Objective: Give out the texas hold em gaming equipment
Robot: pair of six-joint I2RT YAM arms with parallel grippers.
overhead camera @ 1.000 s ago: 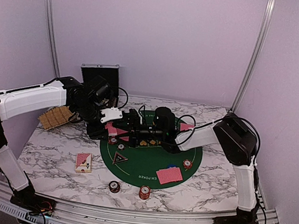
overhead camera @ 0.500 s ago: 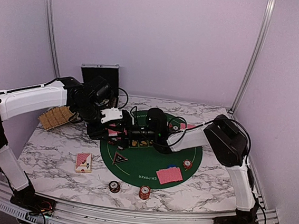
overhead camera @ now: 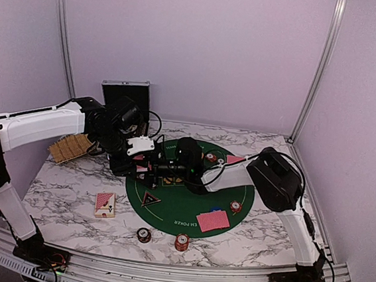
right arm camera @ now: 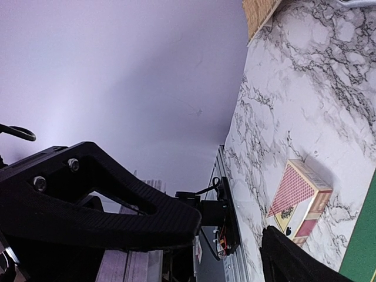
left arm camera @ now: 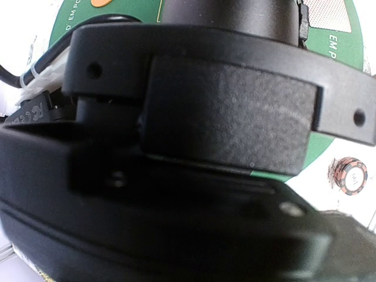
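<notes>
My left gripper (overhead camera: 138,156) hangs partly open at the green mat's left edge, a sliver of red beside it; whether it holds anything is hidden. In the left wrist view the right arm's black body blocks the jaws. My right gripper (overhead camera: 154,169) reaches left across the mat and stops right against the left one. Its fingers stand open (right arm camera: 232,232) with something red between them. Red-backed cards (overhead camera: 212,220) lie on the mat's near side. Also on the mat are a black triangular marker (overhead camera: 149,198), a blue marker (overhead camera: 216,210) and a chip (overhead camera: 235,206). Two chip stacks (overhead camera: 143,235) (overhead camera: 181,242) stand near the front.
A card box (overhead camera: 104,204) (right arm camera: 299,197) lies on the marble left of the round green mat (overhead camera: 189,193). The open black-lined case (overhead camera: 125,96) stands at the back left, with a wicker piece (overhead camera: 67,146) beside it. Another chip (left arm camera: 349,175) and an orange marker (left arm camera: 100,3) show under the left wrist.
The right arm has swung left across the mat, bringing its open gripper up against the left gripper. The left arm has stayed in place.
</notes>
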